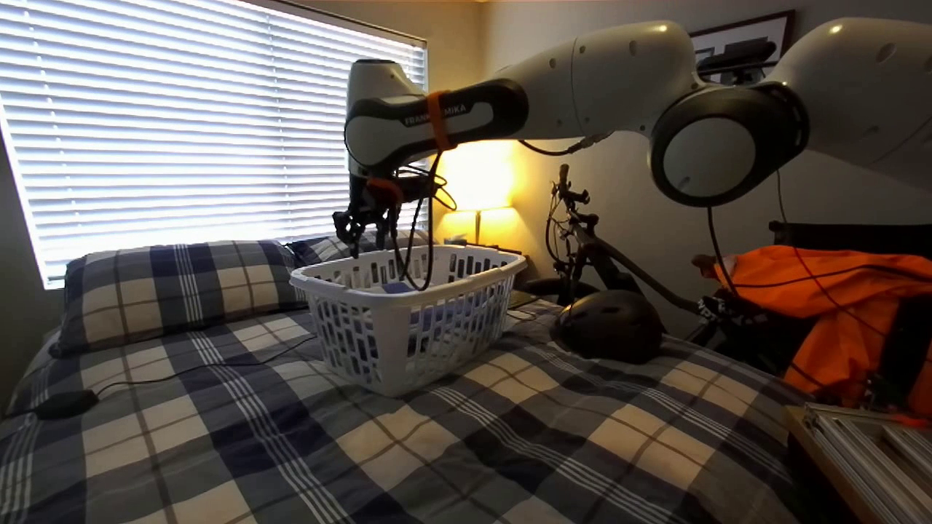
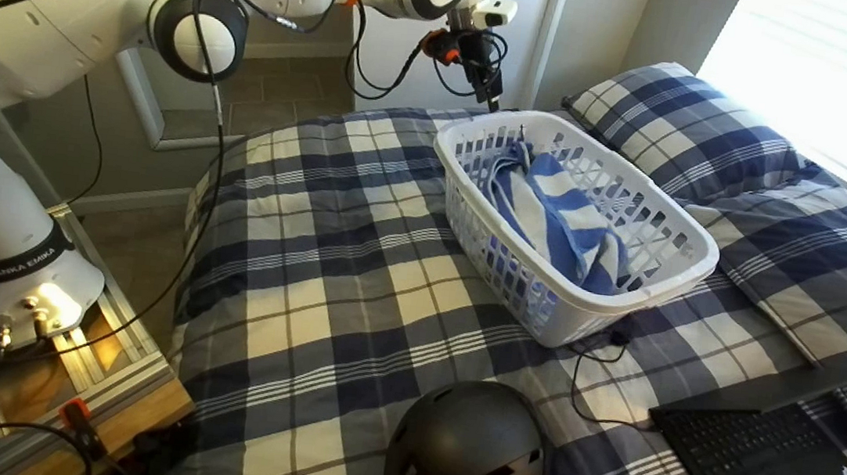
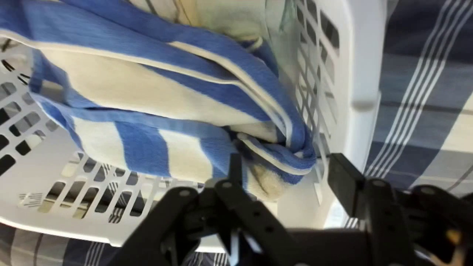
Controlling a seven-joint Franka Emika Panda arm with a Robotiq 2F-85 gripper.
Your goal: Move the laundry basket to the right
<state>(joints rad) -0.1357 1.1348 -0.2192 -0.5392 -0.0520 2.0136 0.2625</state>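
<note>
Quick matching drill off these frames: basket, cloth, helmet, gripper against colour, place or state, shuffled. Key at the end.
Column 1
1. basket
2. cloth
3. helmet
4. gripper

Column 2
A. blue-and-white stripes, lying inside a container
B. open
C. white, slotted sides
D. dark, rounded, on the bed

Pairs: 1-C, 2-A, 3-D, 4-B
</note>
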